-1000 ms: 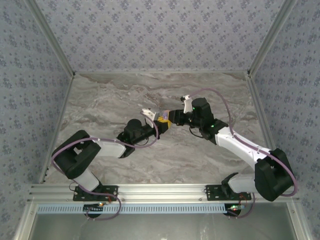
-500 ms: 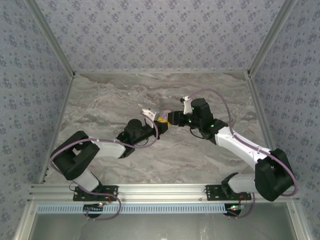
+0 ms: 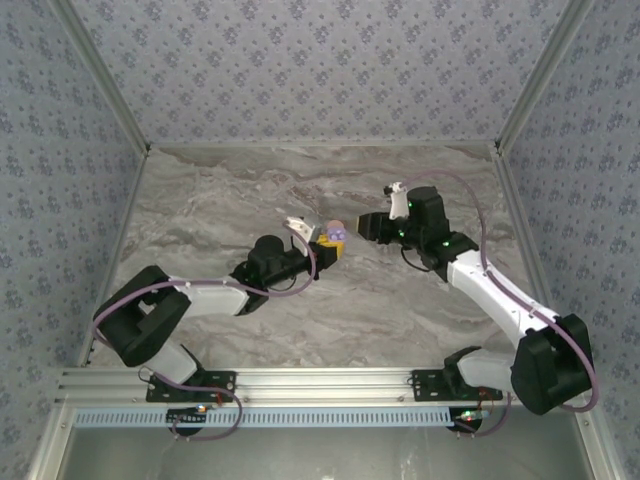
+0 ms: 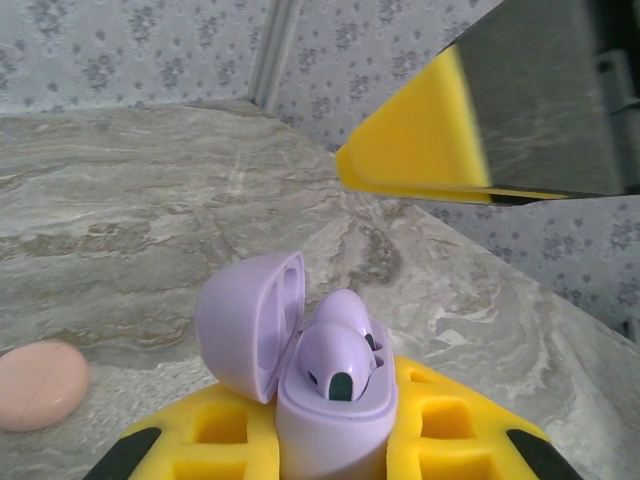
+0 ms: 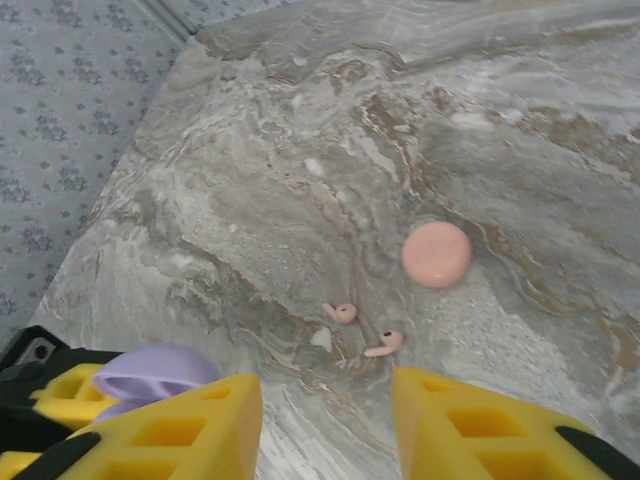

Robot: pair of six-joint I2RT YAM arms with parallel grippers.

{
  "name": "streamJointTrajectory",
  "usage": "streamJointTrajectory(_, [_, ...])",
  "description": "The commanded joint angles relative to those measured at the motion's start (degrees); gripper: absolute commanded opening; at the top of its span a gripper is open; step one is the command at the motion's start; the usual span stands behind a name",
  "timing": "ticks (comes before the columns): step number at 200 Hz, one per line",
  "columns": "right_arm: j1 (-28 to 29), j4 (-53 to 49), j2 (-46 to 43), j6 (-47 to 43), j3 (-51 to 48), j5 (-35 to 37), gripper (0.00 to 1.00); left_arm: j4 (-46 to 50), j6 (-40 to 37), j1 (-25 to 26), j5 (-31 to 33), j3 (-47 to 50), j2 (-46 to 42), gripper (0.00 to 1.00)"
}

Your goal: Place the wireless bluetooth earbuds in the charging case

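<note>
My left gripper (image 4: 335, 445) is shut on the lilac charging case (image 4: 335, 415), held upright with its lid (image 4: 245, 325) swung open to the left. Two lilac earbuds (image 4: 338, 352) sit side by side in the case's wells. From above, the case (image 3: 337, 234) sits at the left gripper's (image 3: 328, 246) tip, mid-table. My right gripper (image 3: 368, 226) hangs a short way to the right of the case, apart from it. In the right wrist view this gripper (image 5: 325, 420) is open with nothing between its yellow fingers (image 5: 480, 425), and the lilac lid (image 5: 155, 372) shows at lower left.
A pink disc (image 5: 436, 254) lies on the marble table (image 5: 520, 150), with two small pink earbuds (image 5: 343, 312) (image 5: 385, 344) lying loose just in front of it. The same pink disc (image 4: 38, 385) sits just behind the case. Patterned walls enclose the table.
My right gripper has drawn back to the right, away from the case, and now stands apart from it. The left gripper still holds the case in about the same place.
</note>
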State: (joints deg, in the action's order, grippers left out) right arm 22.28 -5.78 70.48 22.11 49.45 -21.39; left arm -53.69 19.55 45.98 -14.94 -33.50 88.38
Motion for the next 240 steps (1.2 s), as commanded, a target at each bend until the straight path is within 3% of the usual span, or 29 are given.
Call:
streamJointTrajectory(1, [-2.0,-3.4,-0.4,-3.6,1.2,-5.4,0.38,0.2,-0.1,-0.9,-6.5,-2.3,-2.6,0.01])
streamJointTrajectory(33, [-4.1,-3.5,0.4,-6.2,0.7,-10.7,0.3,1.4,0.5,-1.6,-13.4,-4.0,-3.9,0.01])
streamJointTrajectory(90, [-4.1,-2.4,1.9,-8.2,1.0,-17.0,0.22,3.7,0.5,-1.6,-19.6,-6.0,-6.1,0.01])
streamJointTrajectory(240, [-2.7,5.6,-0.3,-4.9,0.1,-29.4,0.18,1.6,2.7,-1.6,-21.8,-5.7,-3.7,0.01])
